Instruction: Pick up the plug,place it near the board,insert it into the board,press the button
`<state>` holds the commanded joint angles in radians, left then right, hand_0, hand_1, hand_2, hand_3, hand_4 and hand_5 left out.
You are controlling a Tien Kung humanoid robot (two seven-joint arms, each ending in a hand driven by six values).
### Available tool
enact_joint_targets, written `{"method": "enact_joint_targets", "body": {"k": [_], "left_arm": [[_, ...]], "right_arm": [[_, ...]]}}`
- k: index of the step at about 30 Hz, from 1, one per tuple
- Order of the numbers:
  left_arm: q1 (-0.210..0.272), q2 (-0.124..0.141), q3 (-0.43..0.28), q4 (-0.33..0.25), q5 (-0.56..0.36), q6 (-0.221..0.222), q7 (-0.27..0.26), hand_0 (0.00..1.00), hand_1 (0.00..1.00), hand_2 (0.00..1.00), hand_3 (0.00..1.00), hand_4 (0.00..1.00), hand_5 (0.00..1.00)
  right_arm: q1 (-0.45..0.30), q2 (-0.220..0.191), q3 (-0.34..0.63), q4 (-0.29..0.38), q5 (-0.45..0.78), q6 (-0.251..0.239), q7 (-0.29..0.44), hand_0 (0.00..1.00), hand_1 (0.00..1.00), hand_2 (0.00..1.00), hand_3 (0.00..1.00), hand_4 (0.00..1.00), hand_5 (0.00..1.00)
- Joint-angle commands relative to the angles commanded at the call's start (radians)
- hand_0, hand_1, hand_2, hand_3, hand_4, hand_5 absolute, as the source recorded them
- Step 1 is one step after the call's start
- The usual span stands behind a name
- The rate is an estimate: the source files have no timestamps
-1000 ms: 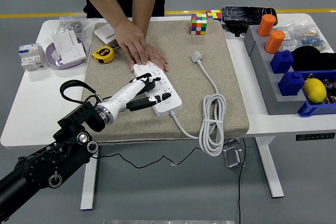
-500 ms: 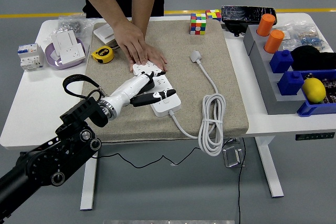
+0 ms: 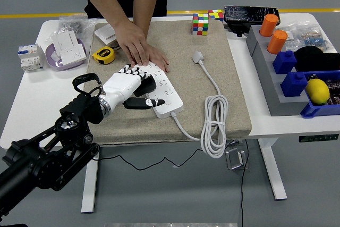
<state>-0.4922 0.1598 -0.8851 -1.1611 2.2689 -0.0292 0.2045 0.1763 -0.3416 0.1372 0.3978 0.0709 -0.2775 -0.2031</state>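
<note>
White robot left hand (image 3: 126, 86) over the near end of the white power strip board (image 3: 159, 90), fingers (image 3: 144, 103) curled, black-tipped thumb out along the strip, gripping nothing. White plug (image 3: 198, 56) lying unplugged on the beige mat (image 3: 234, 104), right of the board and well apart. Person's hand (image 3: 138, 46) pressed flat on the board's far end.

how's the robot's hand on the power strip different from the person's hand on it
The robot's left hand is white with black fingertips, and covers the power strip's middle; the person's hand is bare and lies flat on its far end. The robot's comes from the near left, the person's from the far side. Both rest on the strip.
</note>
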Motion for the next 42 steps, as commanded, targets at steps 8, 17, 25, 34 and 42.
{"method": "enact_joint_targets", "body": {"k": [8,17,25,34,42], "left_arm": [[0.001,-0.002,-0.003,0.011,0.000,0.006,-0.010,0.998,0.998,0.998,0.940,0.998,0.998],[-0.002,-0.002,0.016,0.016,0.000,0.006,-0.016,0.998,0.998,0.998,0.939,0.998,0.998],[-0.012,-0.006,0.039,0.034,0.000,0.002,-0.018,0.998,0.998,0.998,0.935,0.998,0.998],[-0.018,-0.010,0.049,0.036,0.000,0.001,-0.019,0.998,0.998,0.998,0.931,0.998,0.998],[-0.018,-0.008,0.040,0.031,0.000,0.009,-0.022,0.998,0.998,0.998,0.928,0.998,0.998]], "right_arm": [[-0.003,-0.001,-0.005,0.000,0.003,0.000,0.000,0.851,0.767,0.736,0.766,0.998,0.998],[-0.003,-0.002,-0.005,0.001,0.002,0.000,0.000,0.851,0.767,0.736,0.766,0.998,0.998],[-0.003,-0.003,-0.003,0.001,0.000,-0.001,0.000,0.852,0.767,0.736,0.766,0.998,0.998],[-0.003,-0.003,-0.004,0.001,0.001,-0.001,0.000,0.851,0.767,0.736,0.766,0.998,0.998],[0.000,-0.002,-0.001,0.001,-0.001,-0.001,0.000,0.851,0.767,0.736,0.766,0.998,0.998]]}}
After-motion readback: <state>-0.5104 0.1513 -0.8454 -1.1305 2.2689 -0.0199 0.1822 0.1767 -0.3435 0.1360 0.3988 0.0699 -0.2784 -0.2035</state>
